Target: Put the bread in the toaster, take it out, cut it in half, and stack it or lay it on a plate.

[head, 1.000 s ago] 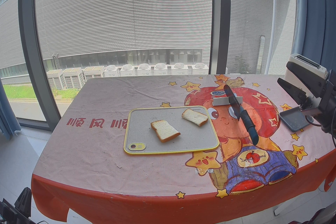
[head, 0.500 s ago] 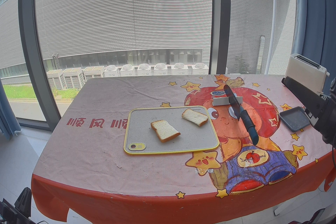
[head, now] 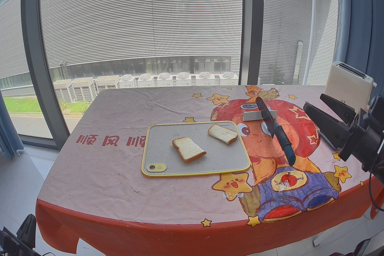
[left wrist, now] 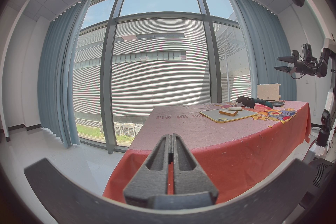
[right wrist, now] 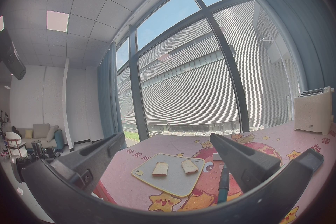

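Two bread halves [head: 189,149] [head: 223,133] lie apart on the yellow-rimmed cutting board [head: 216,159] at the table's middle. To its right, a blue-handled knife [head: 277,132] rests with its blade on a small grey holder. The white toaster [head: 349,85] stands at the far right edge. My right gripper [head: 314,101] hangs open above the table in front of the toaster, fingers pointing toward the knife, and hides most of the dark plate [right wrist: 311,160]. In the left wrist view my left gripper [left wrist: 170,136] is shut on nothing, low and well off the table's left side.
The table carries an orange cartoon-print cloth [head: 120,173], with bare room left of the board and along the front edge. A large window with dark frames [head: 250,17] stands right behind the table, and blue curtains hang at both sides.
My right gripper pulled back toward the right edge, then swung left and forward; it now covers the dark plate that showed half a second ago. Bread, board and knife have not moved.
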